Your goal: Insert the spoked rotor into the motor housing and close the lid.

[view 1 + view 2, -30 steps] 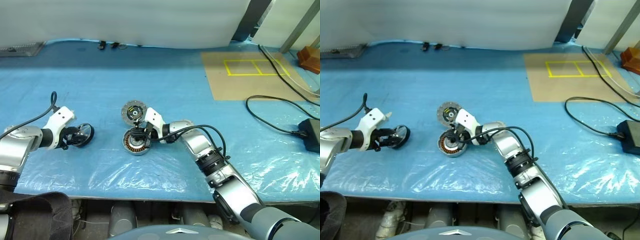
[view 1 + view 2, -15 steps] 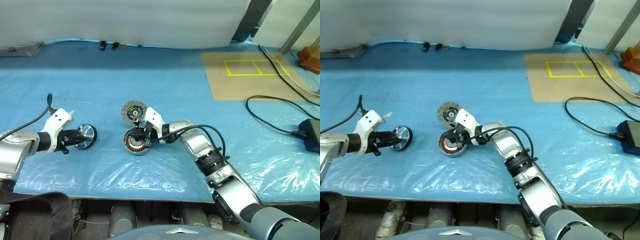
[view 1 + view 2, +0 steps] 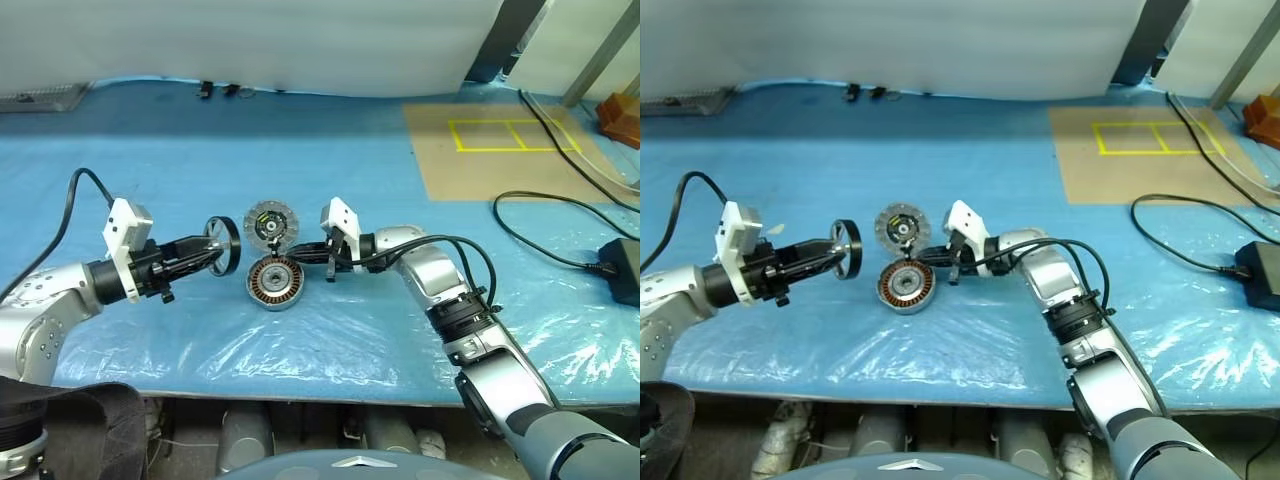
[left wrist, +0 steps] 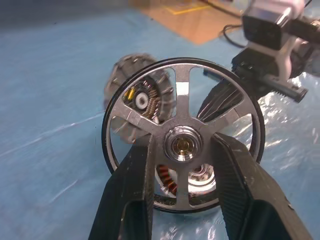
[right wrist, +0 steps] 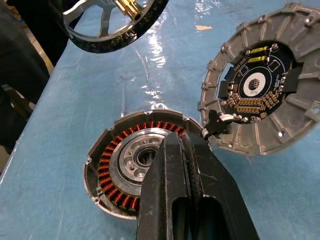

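Left fingers [image 4: 132, 200] clamping spoked rotor [image 4: 182, 155], motor housing [image 5: 135, 162] windings exposed

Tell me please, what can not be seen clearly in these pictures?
- Motor housing: near rim, right wrist view, behind the shut right gripper.
- Housing windings: mostly behind the spoked rotor, left wrist view.
- Rotor hub sides: covered by the left gripper.
- Lid centre mark: too small, head views.
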Robot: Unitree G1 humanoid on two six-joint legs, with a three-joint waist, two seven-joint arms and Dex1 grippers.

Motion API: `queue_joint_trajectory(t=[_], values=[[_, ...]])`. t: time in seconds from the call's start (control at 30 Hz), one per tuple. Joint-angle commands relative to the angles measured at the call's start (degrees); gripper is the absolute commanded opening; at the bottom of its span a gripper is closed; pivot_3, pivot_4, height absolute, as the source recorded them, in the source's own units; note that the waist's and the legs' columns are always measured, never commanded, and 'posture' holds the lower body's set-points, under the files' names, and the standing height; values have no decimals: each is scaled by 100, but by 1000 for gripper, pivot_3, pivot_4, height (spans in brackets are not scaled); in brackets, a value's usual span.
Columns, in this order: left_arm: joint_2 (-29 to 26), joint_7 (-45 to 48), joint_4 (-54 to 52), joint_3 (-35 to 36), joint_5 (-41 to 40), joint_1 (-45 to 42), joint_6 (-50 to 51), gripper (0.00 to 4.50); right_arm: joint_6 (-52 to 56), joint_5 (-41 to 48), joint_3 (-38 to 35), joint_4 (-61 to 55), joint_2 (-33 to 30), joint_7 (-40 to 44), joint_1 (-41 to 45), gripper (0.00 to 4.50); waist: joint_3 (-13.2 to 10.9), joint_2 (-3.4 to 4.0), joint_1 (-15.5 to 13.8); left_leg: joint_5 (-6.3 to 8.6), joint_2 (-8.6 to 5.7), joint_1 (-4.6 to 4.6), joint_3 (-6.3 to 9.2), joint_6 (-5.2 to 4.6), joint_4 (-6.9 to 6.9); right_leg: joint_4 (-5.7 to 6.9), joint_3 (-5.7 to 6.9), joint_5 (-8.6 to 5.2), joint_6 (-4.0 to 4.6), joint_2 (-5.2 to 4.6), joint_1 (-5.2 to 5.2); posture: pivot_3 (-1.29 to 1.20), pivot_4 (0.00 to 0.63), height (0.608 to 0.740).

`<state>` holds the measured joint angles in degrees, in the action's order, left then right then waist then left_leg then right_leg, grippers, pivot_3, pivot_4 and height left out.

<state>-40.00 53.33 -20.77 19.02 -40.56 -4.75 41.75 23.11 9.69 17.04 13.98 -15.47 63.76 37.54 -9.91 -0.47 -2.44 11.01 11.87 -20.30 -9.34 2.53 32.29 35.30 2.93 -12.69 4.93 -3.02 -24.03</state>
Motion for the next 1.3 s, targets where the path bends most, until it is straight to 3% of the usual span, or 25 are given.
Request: queue_joint_trajectory(t=[0.03,0.23,0.47,1.0,1.3], values=[[196,-236,-231,-409,80,31,-126,1288,56,117,-111,-228,-169,63,3,0,0,0,-4,0,0,-1,0,0,0,0,0,0,0,0,0,0,150,740],[192,-487,-17,-1058,760,8,-448,1288,186,168,-153,-371,-387,48,-22,0,0,0,6,0,-1,-2,0,-1,1,-2,0,0,-1,3,-1,0,150,740],[160,-510,167,-1328,1065,-62,-619,1288,154,142,-126,-347,-405,-14,-45,0,0,0,-5,0,-1,-2,0,-1,1,-2,0,0,-1,3,0,0,150,740],[-203,-439,100,-1613,1224,-95,-432,1288,-154,-32,-45,-26,-314,-140,92,0,0,0,7,-1,-1,0,0,-1,1,0,0,0,-1,4,-1,0,150,740],[-128,-697,212,-1694,1436,-320,-408,4293,-288,-85,-53,125,-242,-162,152,0,0,1,-4,-1,-1,-2,0,-1,5,1,0,0,0,3,0,0,150,740]])
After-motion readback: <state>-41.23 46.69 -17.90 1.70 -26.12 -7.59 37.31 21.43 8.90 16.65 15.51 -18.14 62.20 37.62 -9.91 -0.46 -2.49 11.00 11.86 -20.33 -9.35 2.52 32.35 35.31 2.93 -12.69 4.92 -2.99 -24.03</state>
